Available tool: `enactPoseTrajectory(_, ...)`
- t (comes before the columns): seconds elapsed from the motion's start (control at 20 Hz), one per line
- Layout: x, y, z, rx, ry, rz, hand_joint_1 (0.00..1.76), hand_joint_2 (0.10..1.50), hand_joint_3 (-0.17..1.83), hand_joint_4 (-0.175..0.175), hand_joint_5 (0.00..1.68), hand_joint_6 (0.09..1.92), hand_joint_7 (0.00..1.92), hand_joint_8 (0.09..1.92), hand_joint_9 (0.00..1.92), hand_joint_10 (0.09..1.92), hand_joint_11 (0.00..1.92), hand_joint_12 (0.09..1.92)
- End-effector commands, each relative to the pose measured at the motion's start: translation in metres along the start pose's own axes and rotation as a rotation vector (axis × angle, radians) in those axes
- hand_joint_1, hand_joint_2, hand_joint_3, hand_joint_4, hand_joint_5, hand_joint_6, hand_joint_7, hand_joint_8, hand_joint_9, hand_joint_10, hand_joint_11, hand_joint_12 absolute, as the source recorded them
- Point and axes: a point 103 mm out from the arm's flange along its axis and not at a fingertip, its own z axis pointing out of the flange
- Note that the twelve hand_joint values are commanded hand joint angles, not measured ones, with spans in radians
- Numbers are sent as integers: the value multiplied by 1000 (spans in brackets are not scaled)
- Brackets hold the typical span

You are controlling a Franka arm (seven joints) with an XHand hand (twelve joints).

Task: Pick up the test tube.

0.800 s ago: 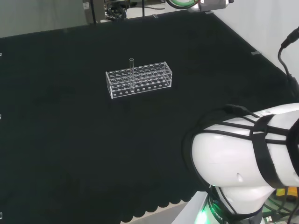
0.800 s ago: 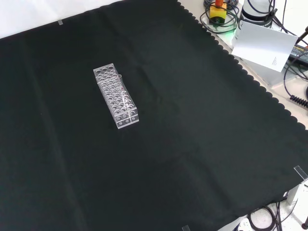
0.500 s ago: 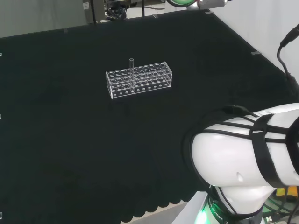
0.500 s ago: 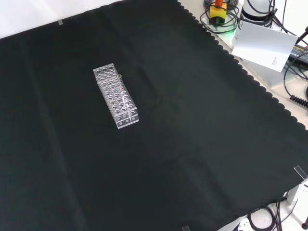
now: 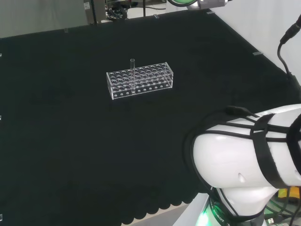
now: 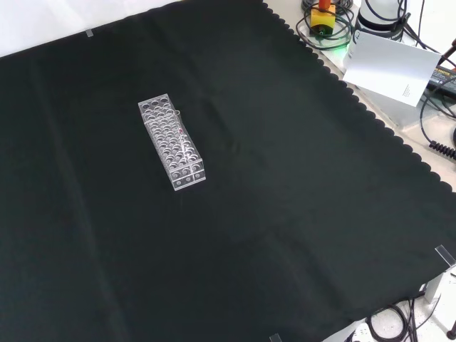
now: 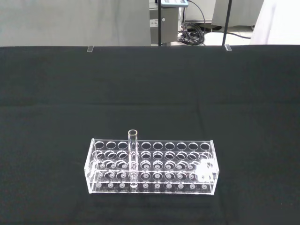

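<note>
One test tube (image 5: 132, 70) stands upright in a clear rack (image 5: 140, 81) on the worktop (image 5: 56, 141) in our head view, well ahead of the arm's white link (image 5: 244, 155). In our front view the rack (image 6: 172, 142) sits alone. Our wrist view faces the tube (image 7: 132, 157) from a distance; we judge a sideways nudge could tip the light rack (image 7: 151, 166). We cannot tell the robot hand's state.

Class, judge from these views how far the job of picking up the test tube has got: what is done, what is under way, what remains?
Done: nothing visible yet. The test tube stands upright in its clear rack on the black cloth, untouched. Under way: the wrist camera faces the rack from a distance, which suggests an approach. Left: reaching the tube, closing on it and lifting it out.
</note>
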Motion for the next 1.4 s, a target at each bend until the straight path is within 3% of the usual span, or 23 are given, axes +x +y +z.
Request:
enactPoseTrajectory(0.05,5,36,20,68,-13,-26,381,857,214,0,0,87,0,315,0,357,0,1485)
enactPoseTrajectory(0.85,21,118,63,187,-49,-53,416,881,175,-10,34,87,0,558,0,596,0,1576)
enactPoseTrajectory(1.15,27,147,95,269,-68,-42,438,893,169,-14,50,87,0,628,0,673,0,1601)
enactPoseTrajectory(1.25,29,156,105,299,-76,-40,449,896,169,-4,54,87,0,627,0,688,0,1605)
enactPoseTrajectory(1.4,32,169,119,347,-87,-33,473,900,168,41,53,87,0,579,0,689,0,1605)
